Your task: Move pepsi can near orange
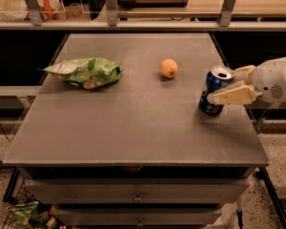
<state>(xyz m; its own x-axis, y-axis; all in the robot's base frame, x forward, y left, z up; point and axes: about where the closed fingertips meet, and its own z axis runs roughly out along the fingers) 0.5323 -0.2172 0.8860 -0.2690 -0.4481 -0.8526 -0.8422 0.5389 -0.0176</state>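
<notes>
The pepsi can [212, 95], dark blue with a silver top, stands slightly tilted near the table's right edge. My gripper [224, 86] reaches in from the right and is closing on it. One pale finger [231, 95] lies across the can's front and the other [243, 72] sits behind its top. The orange [168, 68] is a small round fruit on the table, to the left of the can and a bit farther back, with a clear gap between them.
A green snack bag [86, 72] lies at the table's left. The grey table [133, 123] has drawers below its front edge. A shelf with rails [148, 25] runs behind it. A basket with green packets [26, 213] sits on the floor at lower left.
</notes>
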